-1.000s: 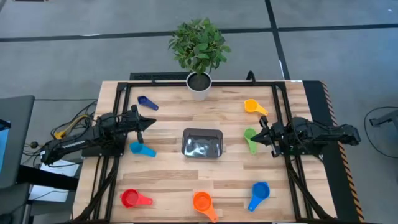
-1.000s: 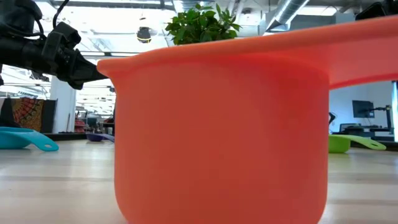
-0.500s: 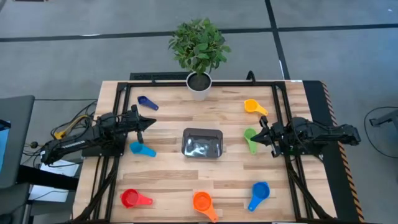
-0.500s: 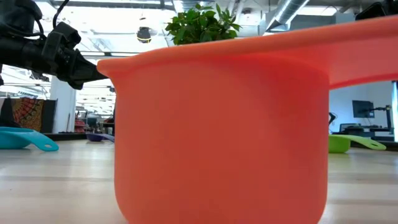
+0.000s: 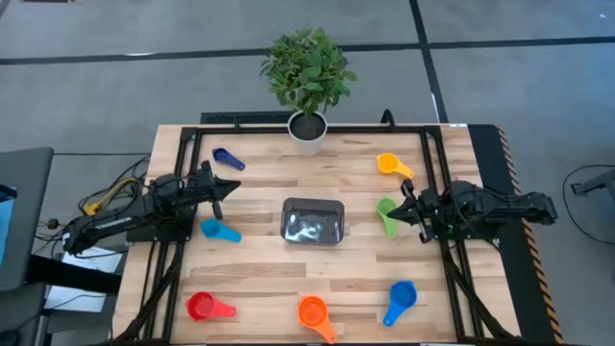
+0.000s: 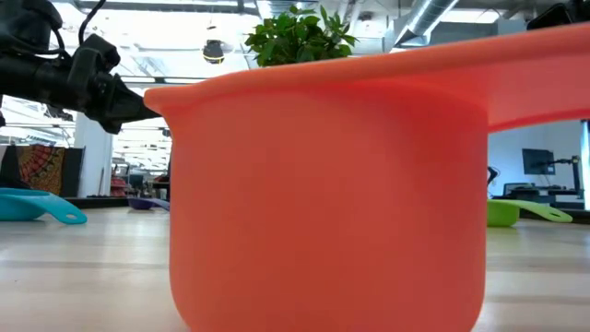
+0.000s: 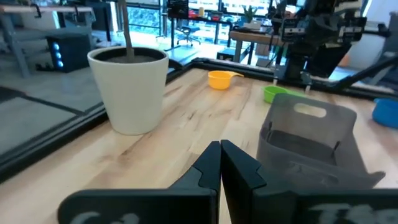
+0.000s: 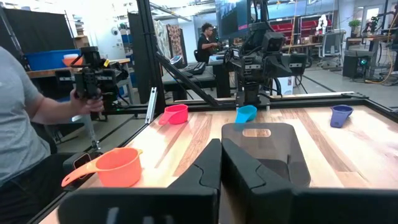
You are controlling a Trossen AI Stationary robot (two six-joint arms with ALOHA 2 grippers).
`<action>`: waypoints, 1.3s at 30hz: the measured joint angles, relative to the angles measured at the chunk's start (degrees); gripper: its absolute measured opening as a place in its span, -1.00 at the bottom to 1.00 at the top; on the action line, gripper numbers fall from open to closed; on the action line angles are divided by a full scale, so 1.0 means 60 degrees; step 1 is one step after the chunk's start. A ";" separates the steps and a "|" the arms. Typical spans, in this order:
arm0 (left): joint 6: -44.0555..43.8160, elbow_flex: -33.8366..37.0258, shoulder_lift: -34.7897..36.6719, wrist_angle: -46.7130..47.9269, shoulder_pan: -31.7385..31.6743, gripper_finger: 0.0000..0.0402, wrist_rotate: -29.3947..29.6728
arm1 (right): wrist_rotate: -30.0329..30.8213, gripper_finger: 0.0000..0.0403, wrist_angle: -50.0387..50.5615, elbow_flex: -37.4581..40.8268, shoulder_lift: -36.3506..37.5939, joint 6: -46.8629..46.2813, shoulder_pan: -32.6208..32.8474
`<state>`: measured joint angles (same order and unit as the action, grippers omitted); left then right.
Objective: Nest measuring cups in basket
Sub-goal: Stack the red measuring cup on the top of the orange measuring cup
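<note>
The dark grey basket point(image 5: 311, 220) sits mid-table with nothing in it. Several measuring cups lie around it, each resting on its base. They are dark blue point(image 5: 227, 159), light blue point(image 5: 220, 231), red point(image 5: 208, 308), orange point(image 5: 316, 315), blue point(image 5: 400, 300), green point(image 5: 386, 215) and yellow point(image 5: 392, 165). In the low view the orange cup point(image 6: 323, 184) fills most of the picture. My left gripper point(image 5: 231, 187) point(image 7: 220, 163) is shut and level at the table's left, pointing toward the basket. My right gripper point(image 5: 397, 213) point(image 8: 221, 159) is shut and level at the right, its tip above the green cup.
A white plant pot point(image 5: 307, 133) with a leafy plant stands at the far edge, behind the basket. Black frame rails point(image 5: 187, 163) run along the table's left, right and far sides. A person point(image 8: 25, 118) sits beyond the table's near side.
</note>
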<state>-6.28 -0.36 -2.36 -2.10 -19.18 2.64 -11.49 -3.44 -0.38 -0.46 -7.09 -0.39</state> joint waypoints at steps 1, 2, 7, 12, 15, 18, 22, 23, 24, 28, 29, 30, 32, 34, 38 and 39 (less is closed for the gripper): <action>-0.0169 0.0000 -0.0001 0.0002 0.0000 -1.00 -0.0001 | -0.0003 -0.86 0.0000 0.0004 0.0000 0.0000 -0.0002; -0.0337 -0.0002 -0.0001 0.0002 0.0000 -1.00 -0.0001 | 0.0000 -0.86 0.0000 0.0000 -0.0001 0.0000 0.0001; -0.0792 0.0000 0.0001 0.0000 0.0000 -1.00 0.0010 | 0.0022 -0.83 0.0097 0.0004 0.0001 0.0552 -0.0016; -0.0834 -0.0001 -0.0002 -0.0063 0.0000 -1.00 0.0441 | 0.0807 -0.81 0.0221 0.0000 -0.0001 0.2986 -0.0239; -0.0848 0.0000 -0.0002 -0.0063 0.0000 -1.00 0.0408 | 0.1418 -0.80 0.0160 0.0000 0.0010 0.4174 -0.0515; -0.1099 -0.0002 -0.0002 -0.0063 0.0002 -1.00 0.0383 | 0.1927 -0.81 0.0175 0.0000 0.0024 0.4716 -0.0804; -0.1178 0.0000 0.0000 -0.0063 0.0004 -1.00 0.0374 | 0.2248 -0.83 0.0181 0.0000 0.0024 0.4736 -0.1134; -0.1210 0.0000 0.0001 -0.0063 0.0004 -1.00 0.0356 | 0.2236 -0.83 0.0182 0.0000 0.0024 0.4667 -0.1197; -0.1257 0.0000 -0.0002 -0.0063 0.0004 -1.00 0.0352 | 0.2237 -0.83 0.0177 0.0000 0.0024 0.4473 -0.1243; -0.1289 -0.0003 -0.0001 -0.0062 0.0004 -1.00 0.0351 | 0.2488 -0.85 0.0037 0.0000 0.0028 0.3232 -0.1462; -0.1309 0.0000 -0.0002 -0.0054 0.0004 -1.00 0.0331 | 0.2488 -0.85 0.0044 0.0000 0.0024 0.2965 -0.1502; -0.1378 0.0000 -0.0003 -0.0032 0.0004 -1.00 0.0276 | 0.2484 -0.85 0.0033 0.0000 0.0024 0.2746 -0.1544; -0.1592 0.0000 -0.0089 -0.0009 0.0004 -1.00 0.0096 | 0.2450 -0.86 0.0036 0.0000 0.0025 0.2443 -0.1593; -0.1728 -0.0003 -0.0230 0.0036 0.0004 -1.00 -0.0238 | 0.2448 -0.85 0.0029 0.0000 0.0024 0.2405 -0.1594; -0.1888 -0.0004 -0.0678 -0.0164 0.0134 -1.00 -0.0874 | 0.2441 -0.83 0.0018 0.0000 0.0024 0.3223 -0.1591; -0.1914 -0.0004 -0.0814 -0.0278 0.0243 -1.00 -0.0951 | 0.2437 -0.82 -0.0005 0.0000 0.0024 0.3342 -0.1587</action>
<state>-17.77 -0.38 -7.24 -3.77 -17.72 -3.06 3.14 -3.48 -0.38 -0.32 12.96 -9.91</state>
